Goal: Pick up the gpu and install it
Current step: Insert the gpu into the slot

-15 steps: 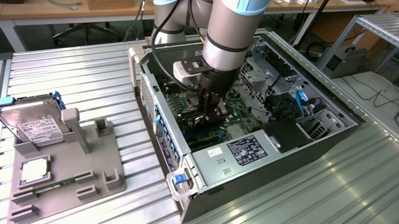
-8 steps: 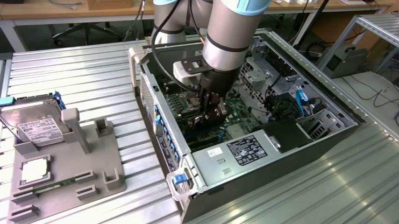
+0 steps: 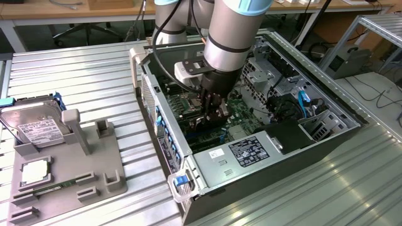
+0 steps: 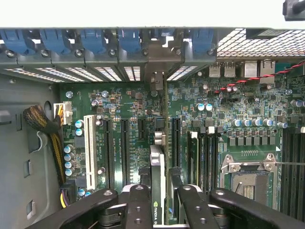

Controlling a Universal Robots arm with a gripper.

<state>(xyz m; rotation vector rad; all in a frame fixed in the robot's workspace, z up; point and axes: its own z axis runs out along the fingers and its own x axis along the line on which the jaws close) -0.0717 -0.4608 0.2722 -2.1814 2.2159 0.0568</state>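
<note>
My gripper [image 3: 210,109] reaches down into the open computer case [image 3: 326,101], over the green motherboard [image 3: 236,110]. It is shut on the gpu [image 3: 210,125], a thin black card that I hold on edge. In the wrist view the gpu [image 4: 156,176] stands edge-on between my two black fingers [image 4: 137,205], with green lettering on its near edge. The card runs toward the rear slot openings, and its metal bracket end [image 4: 156,83] sits at the case's back wall. It lines up along a long black expansion slot [image 4: 174,138]; whether it is seated I cannot tell.
A grey fixture [image 3: 63,174] at the exterior view's left holds a silver hard drive [image 3: 37,128], a CPU [image 3: 35,172] and a green RAM stick [image 3: 50,188]. Inside the case are the power supply [image 3: 246,150], a CPU socket [image 4: 248,167], a cable bundle [image 4: 40,121] and blue slot latches [image 4: 90,40].
</note>
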